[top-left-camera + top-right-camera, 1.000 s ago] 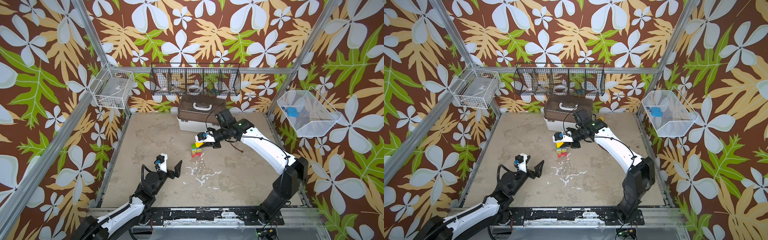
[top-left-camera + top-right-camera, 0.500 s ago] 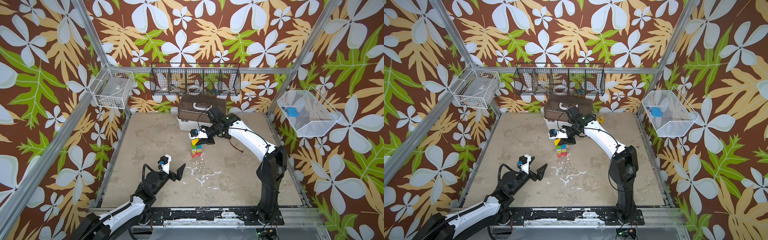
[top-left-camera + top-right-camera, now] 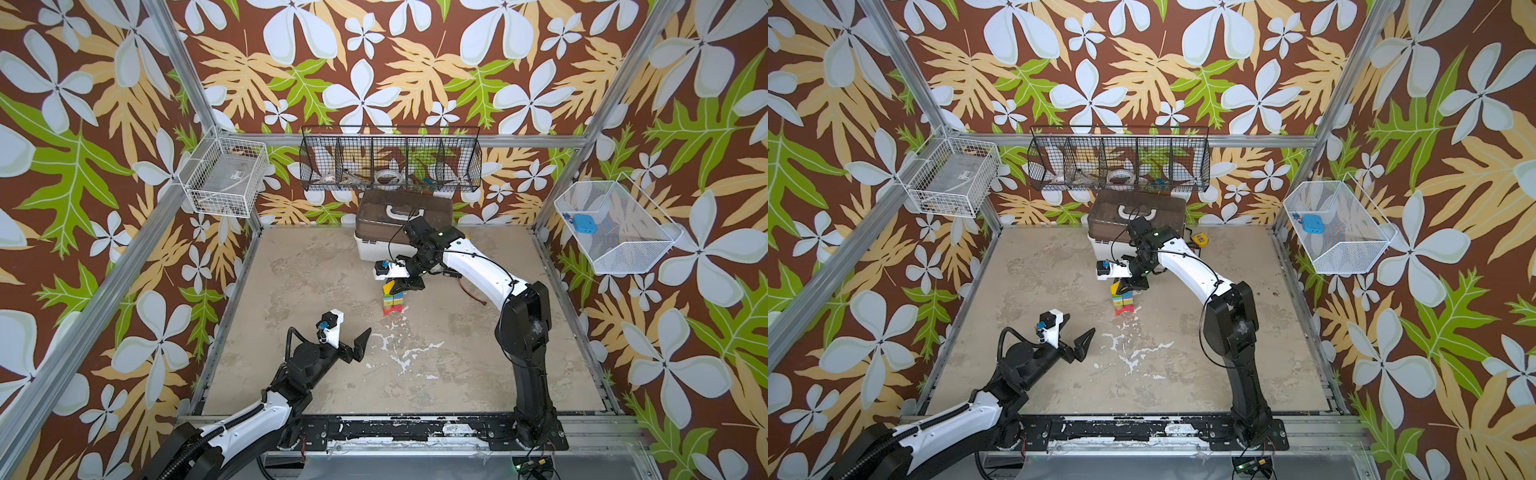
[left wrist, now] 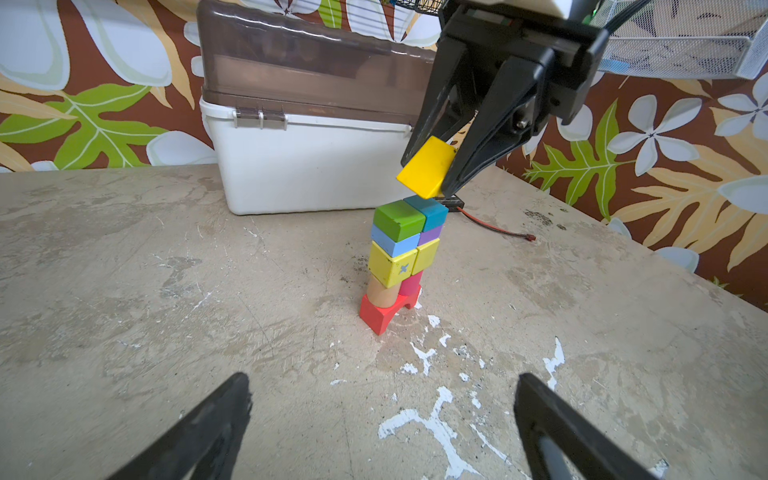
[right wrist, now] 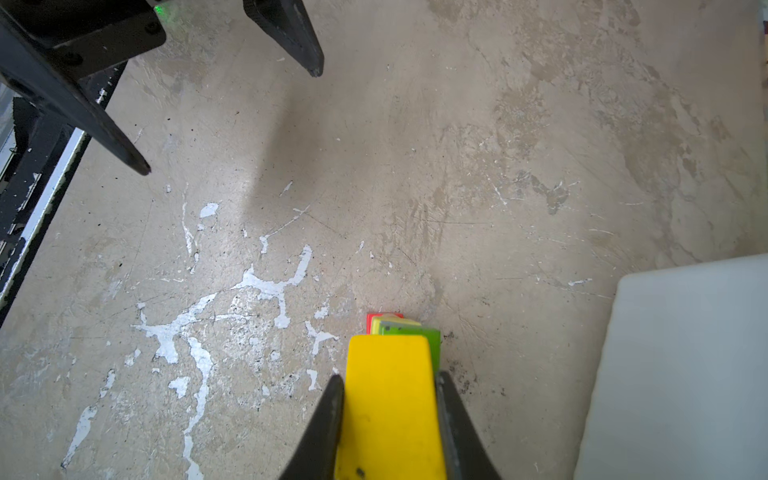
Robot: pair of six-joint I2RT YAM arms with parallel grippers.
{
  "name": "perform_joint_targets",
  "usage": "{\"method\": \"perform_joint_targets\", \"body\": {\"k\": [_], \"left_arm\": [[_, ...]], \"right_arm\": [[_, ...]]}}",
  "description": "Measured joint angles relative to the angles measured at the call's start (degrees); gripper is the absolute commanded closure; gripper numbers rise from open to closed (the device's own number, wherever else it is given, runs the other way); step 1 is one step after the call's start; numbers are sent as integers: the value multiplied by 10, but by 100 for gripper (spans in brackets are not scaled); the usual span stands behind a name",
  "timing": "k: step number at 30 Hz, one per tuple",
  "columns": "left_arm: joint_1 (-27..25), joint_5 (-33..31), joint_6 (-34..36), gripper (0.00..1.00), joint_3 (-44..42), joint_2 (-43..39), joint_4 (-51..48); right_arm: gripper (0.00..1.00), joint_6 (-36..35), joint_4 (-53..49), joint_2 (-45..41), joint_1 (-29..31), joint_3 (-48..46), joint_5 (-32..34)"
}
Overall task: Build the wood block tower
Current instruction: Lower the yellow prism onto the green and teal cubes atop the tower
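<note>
Capping is in hand: the right jaws, clamped on the tilted yellow rounded piece (image 4: 426,168), hold it just over the tower (image 4: 399,257) on the tabletop (image 4: 166,270), left jaws wide apart; next it likely needs levelling, centring, gentle lowering.

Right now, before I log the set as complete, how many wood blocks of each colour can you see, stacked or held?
red block: 1
tan cylinder: 1
pink cylinder: 1
yellow: 3, two stacked yellow cubes plus the yellow piece in the right claw
light blue cube: 1
purple cube: 1
green cube: 1
teal cube: 1
Total: 10
</note>
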Motion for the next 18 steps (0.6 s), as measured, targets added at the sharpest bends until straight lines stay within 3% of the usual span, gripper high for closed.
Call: {"method": "perform_joint_targets", "body": {"k": [18], "left_arm": [[0, -2, 0, 0, 0, 5, 4]], "right_arm": [[100, 9, -3, 26, 0, 17, 7]]}}
